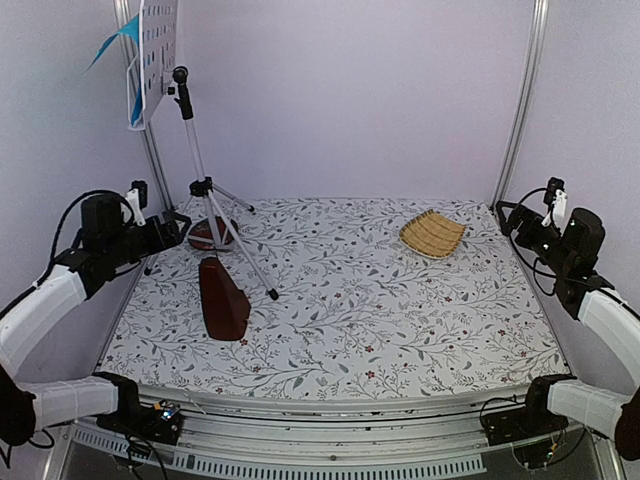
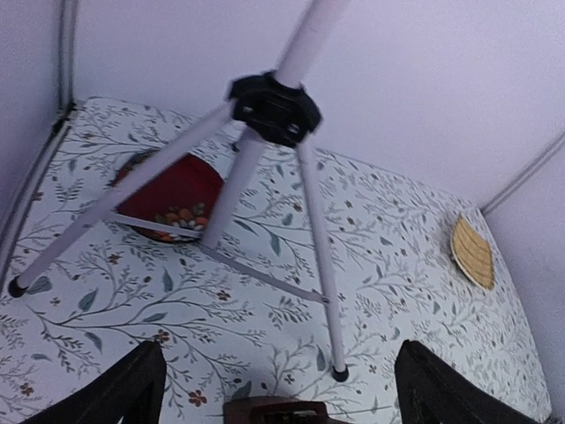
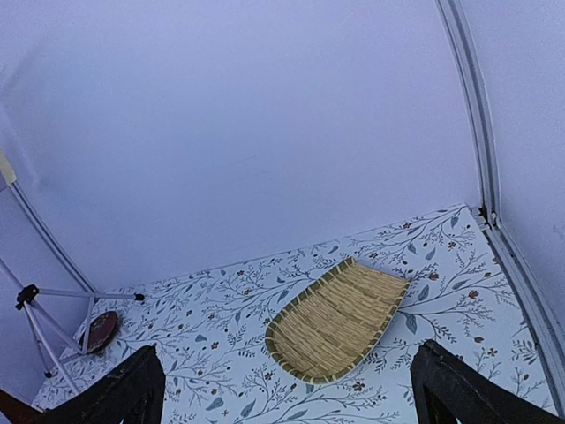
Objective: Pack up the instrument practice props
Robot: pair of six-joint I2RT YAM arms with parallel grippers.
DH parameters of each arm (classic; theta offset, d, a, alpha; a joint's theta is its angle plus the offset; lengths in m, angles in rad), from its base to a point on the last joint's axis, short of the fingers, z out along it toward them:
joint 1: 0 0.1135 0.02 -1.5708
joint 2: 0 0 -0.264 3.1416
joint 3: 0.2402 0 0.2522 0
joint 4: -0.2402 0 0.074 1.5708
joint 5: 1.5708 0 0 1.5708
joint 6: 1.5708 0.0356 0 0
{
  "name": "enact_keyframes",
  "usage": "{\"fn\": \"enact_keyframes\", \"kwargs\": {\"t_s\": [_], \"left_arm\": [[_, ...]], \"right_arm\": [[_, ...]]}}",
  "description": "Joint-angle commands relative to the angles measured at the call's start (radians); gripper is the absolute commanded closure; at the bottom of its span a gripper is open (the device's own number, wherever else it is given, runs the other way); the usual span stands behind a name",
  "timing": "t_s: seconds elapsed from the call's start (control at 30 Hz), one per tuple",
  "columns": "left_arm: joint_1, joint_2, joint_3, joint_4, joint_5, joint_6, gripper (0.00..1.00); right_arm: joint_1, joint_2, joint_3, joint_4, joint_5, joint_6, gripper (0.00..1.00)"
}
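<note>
The music stand stands upright at the far left corner of the worktop, its silver pole rising from a black hub where three thin legs spread out onto the flower-printed cloth. Its white perforated desk sits high at the top left of the overhead view, and the music sheets, blue and pale, rest on it and stick out past its left edge. The dark brown metronome stands on the worktop just in front of the tripod, to the left of the foot of the leg that reaches farthest forward; in the left wrist view only its top shows, at the bottom edge. A red dish with a floral pattern lies flat on the cloth among the tripod legs. A woven bamboo tray lies well apart from all of this, near the far right corner. The left pincer hovers just left of the tripod and faces its hub, with both dark fingers spread wide and nothing between them. The right pincer hangs over the right edge of the worktop and points toward the bamboo tray, its jaws likewise wide apart and holding nothing.
</note>
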Motion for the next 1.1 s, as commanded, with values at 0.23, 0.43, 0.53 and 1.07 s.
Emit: {"fn": "enact_keyframes", "kwargs": {"t_s": [0.23,0.43,0.53,1.07], "left_arm": [[-0.320,0.079,0.118,-0.205,0.024,0.118,0.10],[-0.435,0.046,0.088,-0.323,-0.182,0.063,0.10],[-0.462,0.020,0.069,-0.339,-0.258,0.040,0.10],[-0.470,0.058,0.004,-0.231,-0.256,0.054,0.37]], "right_arm": [[-0.003,0.110,0.033,0.000,-0.159,-0.015,0.01],[-0.002,0.145,0.025,0.041,-0.198,0.000,0.01],[-0.002,0.159,0.026,0.056,-0.219,0.012,0.01],[0.004,0.140,0.005,0.069,-0.244,0.035,0.01]]}}
